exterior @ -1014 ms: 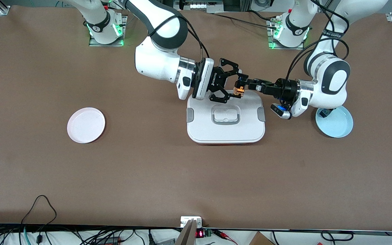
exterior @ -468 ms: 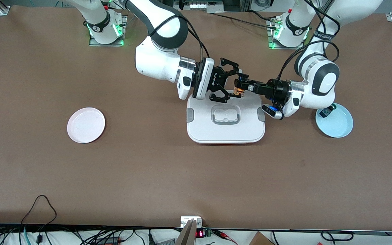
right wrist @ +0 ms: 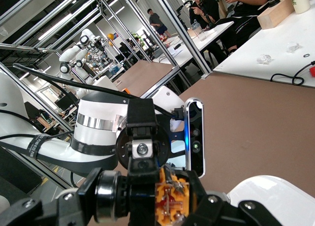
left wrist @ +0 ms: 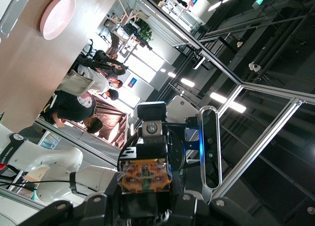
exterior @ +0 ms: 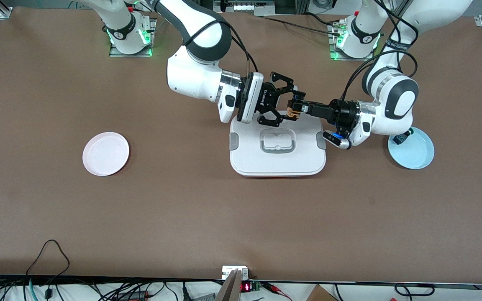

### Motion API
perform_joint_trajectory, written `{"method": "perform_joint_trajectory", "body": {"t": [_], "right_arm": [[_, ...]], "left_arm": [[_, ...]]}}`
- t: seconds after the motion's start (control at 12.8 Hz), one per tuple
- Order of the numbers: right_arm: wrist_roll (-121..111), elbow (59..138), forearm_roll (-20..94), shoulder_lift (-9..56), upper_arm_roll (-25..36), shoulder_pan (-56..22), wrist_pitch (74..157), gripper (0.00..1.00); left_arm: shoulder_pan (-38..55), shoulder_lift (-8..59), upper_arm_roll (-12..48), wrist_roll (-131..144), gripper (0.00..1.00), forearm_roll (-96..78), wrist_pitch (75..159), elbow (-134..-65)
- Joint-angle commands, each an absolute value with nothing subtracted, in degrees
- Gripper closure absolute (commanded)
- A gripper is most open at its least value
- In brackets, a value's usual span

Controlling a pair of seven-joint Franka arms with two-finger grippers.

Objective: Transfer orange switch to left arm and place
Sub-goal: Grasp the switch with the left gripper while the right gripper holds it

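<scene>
- My front camera sits high, facing the arm bases at 12 o'clock, table spread wide below.
- Left wrist camera is tilted, close on the switch, looking toward the pink plate.
- Right wrist camera, equally close, sees the switch from the reverse direction.
- All three share that switch.

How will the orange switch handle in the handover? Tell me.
Probably stiff and light: the orange switch sits unbent in the shut jaws of the left gripper over the box. Easily dropped, perhaps: it's tiny, and the right gripper, jaws still shut on it, has little to grip.
</scene>
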State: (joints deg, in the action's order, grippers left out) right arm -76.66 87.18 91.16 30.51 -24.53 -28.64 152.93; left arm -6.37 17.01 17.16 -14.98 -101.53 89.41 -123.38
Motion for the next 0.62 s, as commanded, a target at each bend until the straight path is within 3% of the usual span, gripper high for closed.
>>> {"method": "perform_joint_trajectory", "body": {"t": [0.0, 0.08, 0.16, 0.23, 0.31, 0.55], "right_arm": [[-77.17, 85.52, 92.37, 30.85, -24.43, -29.18, 153.72, 0.76], [-77.17, 85.52, 92.37, 30.85, -24.43, -29.18, 153.72, 0.75], [-77.17, 85.52, 92.37, 30.85, -24.43, -29.18, 153.72, 0.6], [-77.17, 85.52, 92.37, 30.85, -24.43, -29.18, 153.72, 0.33], [-77.17, 85.52, 92.37, 30.76, -24.43, -29.09, 153.72, 0.0], [-75.33, 85.6, 92.72, 30.41, -24.43, -28.74, 153.46, 0.0]], "left_arm": [[-5.54, 17.75, 17.4, -15.56, 0.77, -102.13, 89.21, -122.87], [-5.54, 17.75, 17.4, -15.56, 0.77, -102.13, 89.12, -122.87], [-5.62, 17.75, 17.4, -15.47, 0.77, -102.13, 89.03, -122.44], [-5.62, 17.75, 17.32, -15.12, 0.77, -101.61, 89.03, -121.91], [-5.8, 17.75, 17.31, -15.03, 0.77, -101.43, 88.95, -121.38], [-6.06, 17.67, 17.31, -14.85, 0.77, -101.25, 88.95, -121.2]]}}
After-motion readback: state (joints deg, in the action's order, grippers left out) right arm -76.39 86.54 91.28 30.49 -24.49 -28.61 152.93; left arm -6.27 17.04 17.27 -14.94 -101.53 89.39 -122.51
